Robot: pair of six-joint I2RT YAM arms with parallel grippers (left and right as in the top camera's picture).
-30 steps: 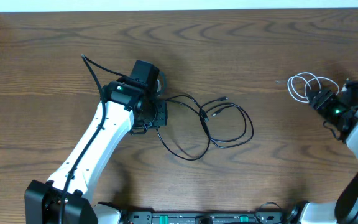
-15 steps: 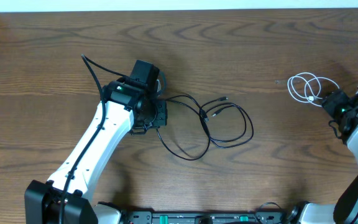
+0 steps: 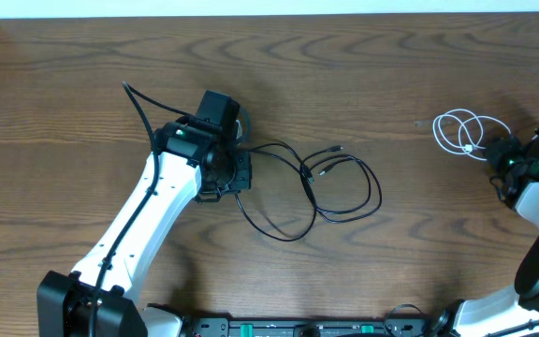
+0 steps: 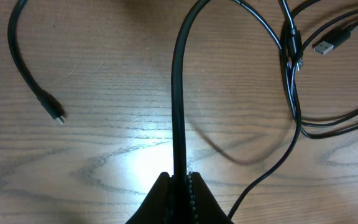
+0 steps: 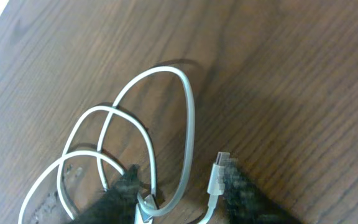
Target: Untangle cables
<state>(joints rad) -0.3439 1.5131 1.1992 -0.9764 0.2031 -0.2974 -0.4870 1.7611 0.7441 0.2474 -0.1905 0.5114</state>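
Note:
Two black cables [image 3: 340, 187] lie looped and crossed at the table's centre. My left gripper [image 3: 240, 173] sits at their left edge, shut on one black cable [image 4: 178, 93] that runs straight up from between the fingers of the gripper [image 4: 179, 180]. A USB plug [image 4: 328, 45] and a small loose cable end [image 4: 55, 115] lie nearby. The white cable [image 3: 459, 131] is coiled at the far right. My right gripper [image 3: 503, 161] hangs at its right edge, open. White cable [image 5: 188, 112] strands and two plug ends lie between the blurred fingers [image 5: 120, 190] of that gripper [image 5: 185, 190].
A thick black arm cable [image 3: 138, 103] sticks up behind the left arm. The table's back edge [image 3: 269, 13] runs along the top, with a white strip beyond it. Bare wood [image 3: 410, 84] lies between the black tangle and the white coil.
My right gripper has come down lower at the right edge of the white coil, and its jaws have narrowed. The white coil lies flat. The left arm and black cables have not moved.

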